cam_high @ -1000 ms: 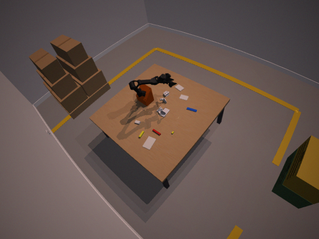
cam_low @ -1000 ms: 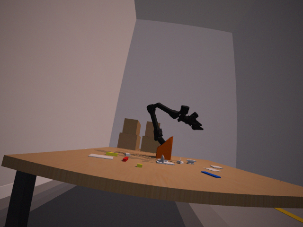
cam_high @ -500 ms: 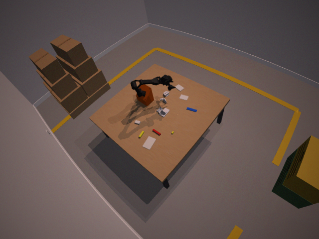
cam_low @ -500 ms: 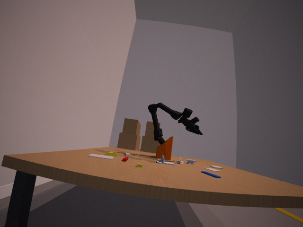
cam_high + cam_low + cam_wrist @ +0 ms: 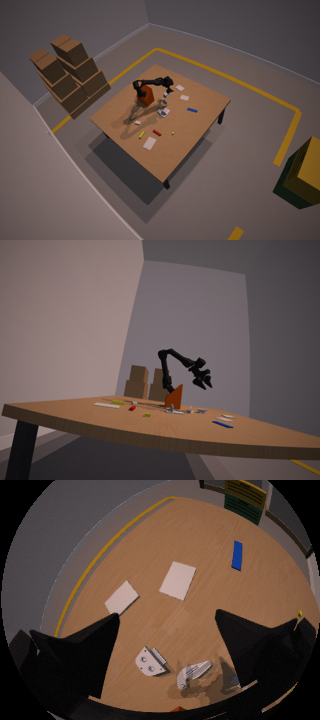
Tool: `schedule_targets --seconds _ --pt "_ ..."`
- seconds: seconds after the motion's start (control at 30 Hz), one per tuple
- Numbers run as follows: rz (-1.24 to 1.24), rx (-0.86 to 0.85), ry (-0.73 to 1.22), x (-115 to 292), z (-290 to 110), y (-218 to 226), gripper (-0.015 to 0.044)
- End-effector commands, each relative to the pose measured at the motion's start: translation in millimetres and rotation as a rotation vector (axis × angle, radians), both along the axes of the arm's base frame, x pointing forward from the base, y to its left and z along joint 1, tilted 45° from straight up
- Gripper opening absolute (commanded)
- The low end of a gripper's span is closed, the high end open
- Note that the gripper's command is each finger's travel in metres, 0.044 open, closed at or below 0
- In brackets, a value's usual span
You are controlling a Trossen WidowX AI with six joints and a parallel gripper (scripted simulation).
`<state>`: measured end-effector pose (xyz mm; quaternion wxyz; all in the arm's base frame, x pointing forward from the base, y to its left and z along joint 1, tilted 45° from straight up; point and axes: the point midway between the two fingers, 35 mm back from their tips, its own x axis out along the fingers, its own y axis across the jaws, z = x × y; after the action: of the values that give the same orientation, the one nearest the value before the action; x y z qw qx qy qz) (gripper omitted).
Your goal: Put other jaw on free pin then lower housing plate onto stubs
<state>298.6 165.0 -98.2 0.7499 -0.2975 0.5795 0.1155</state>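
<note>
My gripper [image 5: 170, 91] [image 5: 208, 388] [image 5: 168, 616] is open and empty, pointing down, high above the table. The housing plate [image 5: 166, 94] [image 5: 201, 410] [image 5: 150, 663] is a small white part with two round holes. It lies below my fingers, low between them in the wrist view. The loose jaw [image 5: 163, 101] [image 5: 190, 411] [image 5: 194, 674] is a curved grey-white piece lying beside it on the table. The white base [image 5: 166, 112] [image 5: 178, 413] stands farther along with the other jaw [image 5: 171, 408] on it. In the wrist view my right finger mostly hides the base; its pins are too small to tell.
White cards [image 5: 184, 97] [image 5: 224, 419] [image 5: 178, 581] and a blue bar [image 5: 192, 110] [image 5: 222, 424] [image 5: 237, 556] lie beyond the parts. A red bar [image 5: 157, 132] [image 5: 132, 408], yellow pieces [image 5: 141, 135] [image 5: 117, 403] and a small white block [image 5: 138, 122] [image 5: 134, 403] lie on the base's far side.
</note>
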Motion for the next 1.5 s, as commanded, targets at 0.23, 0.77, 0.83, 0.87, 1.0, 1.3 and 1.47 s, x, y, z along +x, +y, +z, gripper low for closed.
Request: schedule_targets --seconds 0.23,0.77,0.83,0.87,1.0,1.3,1.47 --pt "-0.249 -0.068 0.041 -17 -11 -25 0.0440" --pt "-0.593 -0.204 0.052 -45 -20 -61 0.0440" --pt "-0.634 -0.224 0.048 -48 -20 -65 0.0440" --pt "-0.654 -0.234 0.046 -50 -20 -67 0.0440" --pt "-0.734 -0.275 0.033 -56 -20 -75 0.0440" --pt "-0.902 -0.373 -0.012 -71 -17 -94 0.0440" --pt "-0.989 -0.430 -0.047 -78 -14 -103 0.0440"
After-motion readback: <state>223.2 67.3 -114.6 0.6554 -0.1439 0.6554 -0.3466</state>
